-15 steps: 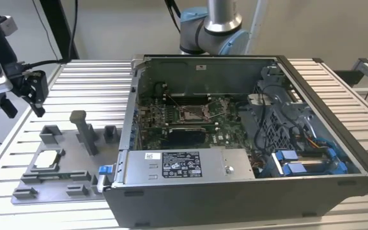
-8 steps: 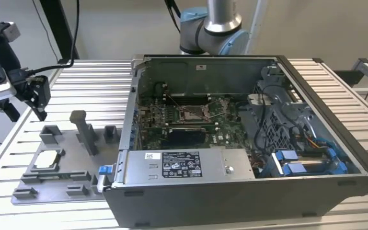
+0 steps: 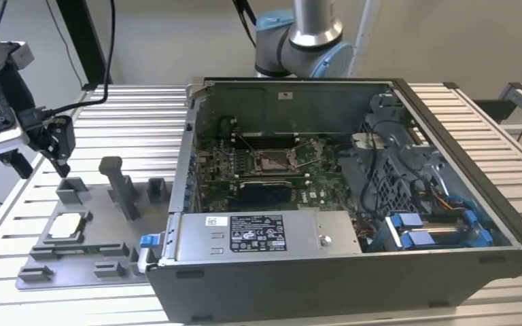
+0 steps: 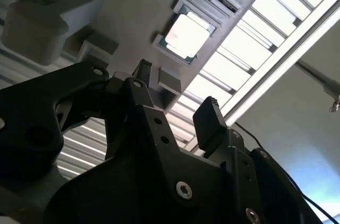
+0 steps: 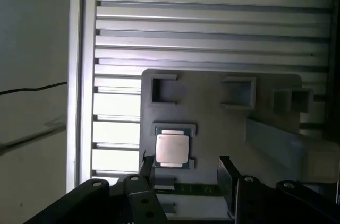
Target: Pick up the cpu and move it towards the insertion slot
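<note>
The cpu (image 3: 66, 226) is a small silvery square lying flat in a recess of the grey tray (image 3: 107, 234), at the exterior view's left. Both wrist views show it, the cpu (image 5: 171, 148) and the cpu (image 4: 186, 35), seated in its dark frame. My gripper (image 3: 59, 159) hangs above the tray's far end, higher than the cpu and apart from it. Its black fingers (image 5: 223, 166) stand open with nothing between them; the gripper (image 4: 176, 90) is just as wide apart there. The insertion slot (image 3: 273, 159) is a metal-framed square socket on the green board inside the open case.
The open black computer case (image 3: 352, 272) stands right of the tray, its wall between tray and socket. Grey posts (image 3: 116, 183) rise from the tray near my gripper. A robot arm's base (image 3: 298, 37) stands behind the case. Everything rests on a slatted metal table (image 3: 134, 115).
</note>
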### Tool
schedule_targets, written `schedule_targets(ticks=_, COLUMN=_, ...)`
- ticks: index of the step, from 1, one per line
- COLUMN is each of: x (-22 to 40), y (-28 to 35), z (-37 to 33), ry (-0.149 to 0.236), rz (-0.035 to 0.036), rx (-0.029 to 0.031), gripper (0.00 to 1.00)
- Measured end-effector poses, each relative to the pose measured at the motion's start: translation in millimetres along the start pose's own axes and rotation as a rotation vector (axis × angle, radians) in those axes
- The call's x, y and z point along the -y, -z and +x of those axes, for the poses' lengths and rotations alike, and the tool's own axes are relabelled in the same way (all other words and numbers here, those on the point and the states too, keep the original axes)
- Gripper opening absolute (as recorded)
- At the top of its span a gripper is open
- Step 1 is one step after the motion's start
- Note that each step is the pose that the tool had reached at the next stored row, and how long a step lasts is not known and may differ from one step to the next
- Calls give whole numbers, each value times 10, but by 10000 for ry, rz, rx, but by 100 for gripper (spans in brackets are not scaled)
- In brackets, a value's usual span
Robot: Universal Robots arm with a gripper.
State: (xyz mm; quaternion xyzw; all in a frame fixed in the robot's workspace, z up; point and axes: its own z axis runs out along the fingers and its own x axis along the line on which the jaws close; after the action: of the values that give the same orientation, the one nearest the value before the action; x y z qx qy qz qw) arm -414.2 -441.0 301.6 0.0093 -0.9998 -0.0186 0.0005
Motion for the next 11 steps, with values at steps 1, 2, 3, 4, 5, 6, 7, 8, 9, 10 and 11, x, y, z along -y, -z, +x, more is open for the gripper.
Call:
schedule_targets(ticks=1, x=1, y=-19, z=0, ry=0, rz=0, rx=1, gripper=100)
schedule_targets(ticks=2, x=1, y=-37, z=0, ry=0, rz=-2, rx=0, gripper=100)
schedule_targets(ticks=3, x=2, y=-53, z=0, ry=0, rz=-1, rx=0, gripper=100)
schedule_targets(ticks=4, x=2, y=-65, z=0, ry=0, rz=-1, rx=-1, gripper=100)
schedule_targets(ticks=5, x=2, y=-70, z=0, ry=0, rz=-1, rx=0, gripper=100)
schedule_targets(ticks=6, x=3, y=-71, z=0, ry=0, rz=0, rx=-3, gripper=100)
schedule_targets(ticks=7, x=3, y=-70, z=0, ry=0, rz=1, rx=-4, gripper=100)
schedule_targets(ticks=8, x=3, y=-71, z=0, ry=0, rz=1, rx=-3, gripper=100)
schedule_targets(ticks=9, x=3, y=-73, z=0, ry=0, rz=-1, rx=-1, gripper=100)
schedule_targets(ticks=10, x=3, y=-73, z=0, ry=0, rz=-1, rx=-1, gripper=100)
schedule_targets(ticks=11, x=3, y=-73, z=0, ry=0, rz=-1, rx=0, gripper=100)
